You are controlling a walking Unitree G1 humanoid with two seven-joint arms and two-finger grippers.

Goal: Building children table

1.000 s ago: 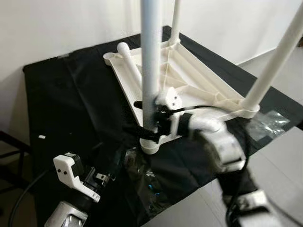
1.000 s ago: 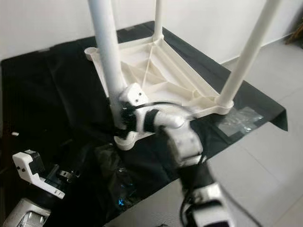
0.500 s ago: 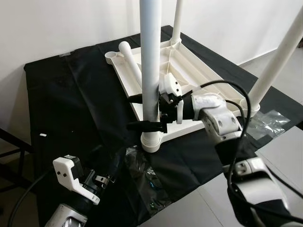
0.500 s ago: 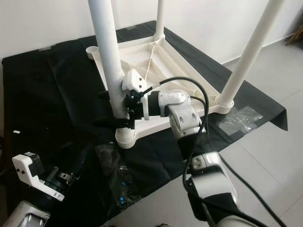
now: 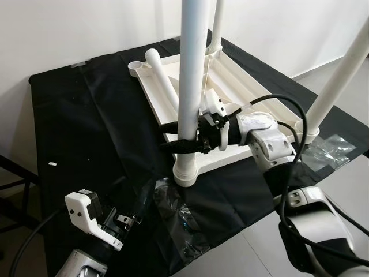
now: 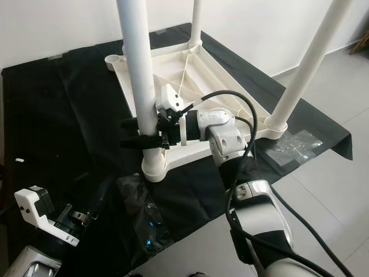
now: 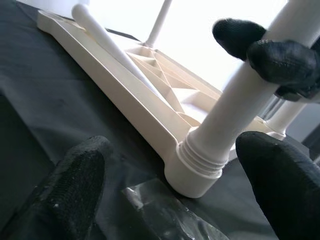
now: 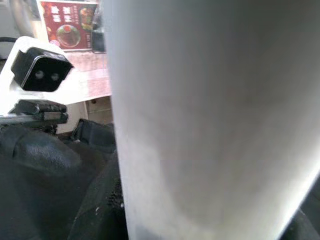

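One leg (image 5: 190,86), clenched between the right gripper (image 5: 180,138) jaws, now leans less; left gripper (image 7: 165,185) hangs released.

The scene is viewed by both eye cameras from above, angled forward and down onto the black cloth (image 5: 75,115) and the upturned white tabletop (image 5: 230,86); the same area is covered by both. The near leg (image 7: 235,100) is framed from low down by the left wrist camera. The same leg is seen very close by the right wrist camera.
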